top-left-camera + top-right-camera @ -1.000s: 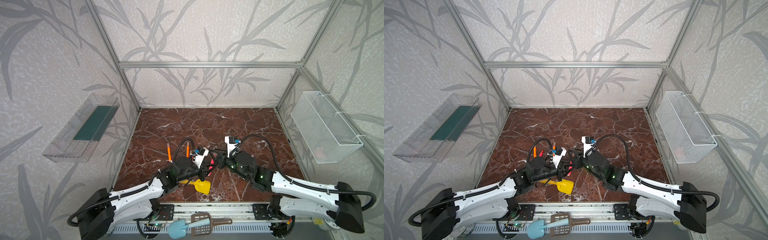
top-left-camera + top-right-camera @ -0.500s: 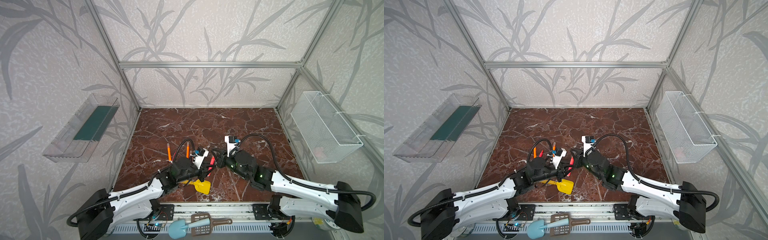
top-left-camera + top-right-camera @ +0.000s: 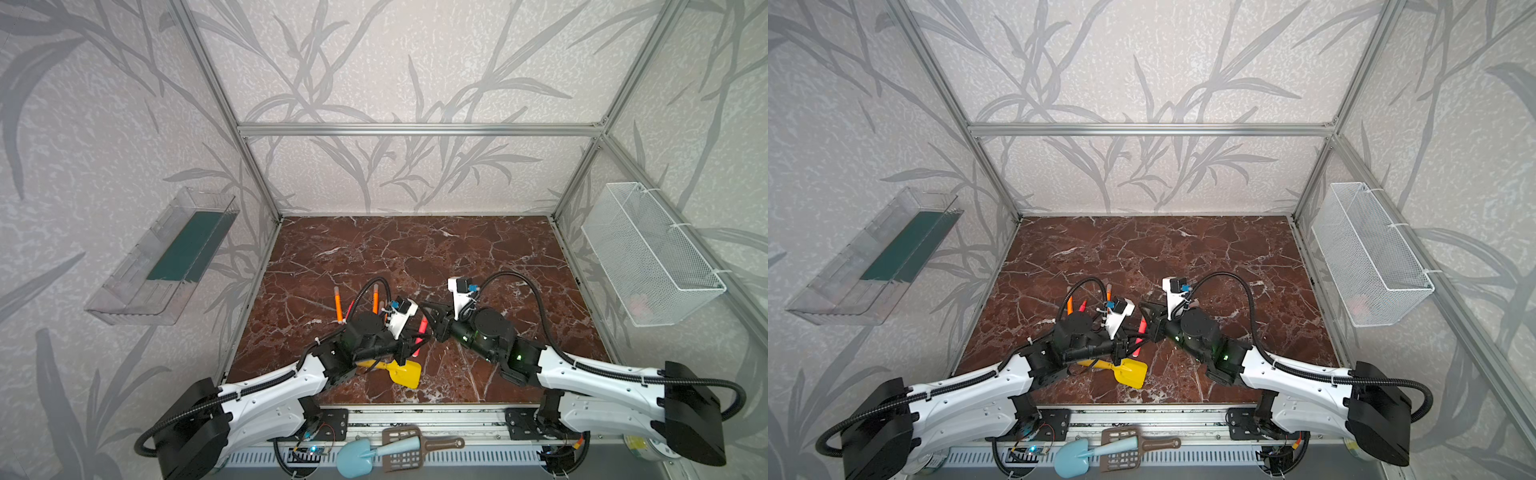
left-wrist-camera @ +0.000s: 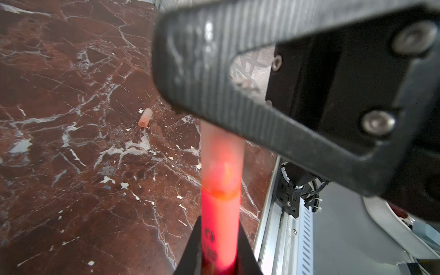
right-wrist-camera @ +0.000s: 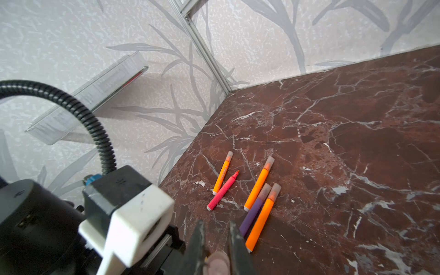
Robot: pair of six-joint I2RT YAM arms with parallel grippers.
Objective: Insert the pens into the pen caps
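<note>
My left gripper (image 4: 220, 226) is shut on a red-pink pen (image 4: 220, 209), held above the table between the two arms (image 3: 420, 336). A translucent pen cap (image 4: 222, 152) sits over its tip, and my right gripper (image 5: 216, 223) is shut on that cap (image 5: 217, 262). On the table beyond lie two orange capped pens (image 5: 222, 172) (image 5: 259, 183), a purple capped pen (image 5: 254, 209), a third orange capped pen (image 5: 263, 216) and an uncapped red-pink pen (image 5: 222, 190). One loose pen cap (image 4: 145, 117) lies on the marble.
A yellow toy shovel (image 3: 401, 372) lies under the left arm near the front edge. A clear tray (image 3: 166, 266) hangs on the left wall and a wire basket (image 3: 648, 257) on the right wall. A blue scoop (image 3: 357, 457) and brown sieve (image 3: 405, 451) rest outside the front rail.
My right gripper has closed from partly open onto the cap at the pen's tip. The left gripper has kept its hold on the pen.
</note>
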